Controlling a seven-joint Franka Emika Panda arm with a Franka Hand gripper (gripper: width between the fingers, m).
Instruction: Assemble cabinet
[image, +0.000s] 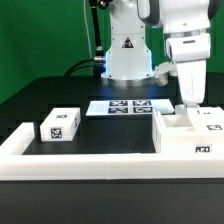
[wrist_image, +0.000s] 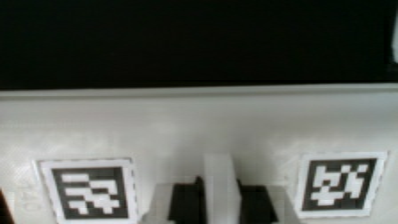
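The worktop (image: 105, 135) is black. A flat marker board (image: 130, 105) lies near its back. A small white box (image: 61, 125) sits toward the exterior view's left, and the big white cabinet (image: 190, 138) toward its right. A long low white rail (image: 90, 166) runs along the front.

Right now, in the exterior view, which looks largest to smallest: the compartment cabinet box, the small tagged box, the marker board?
1. cabinet box.
2-3. small tagged box and marker board: look alike; the board lies flat and farther, so unranked.
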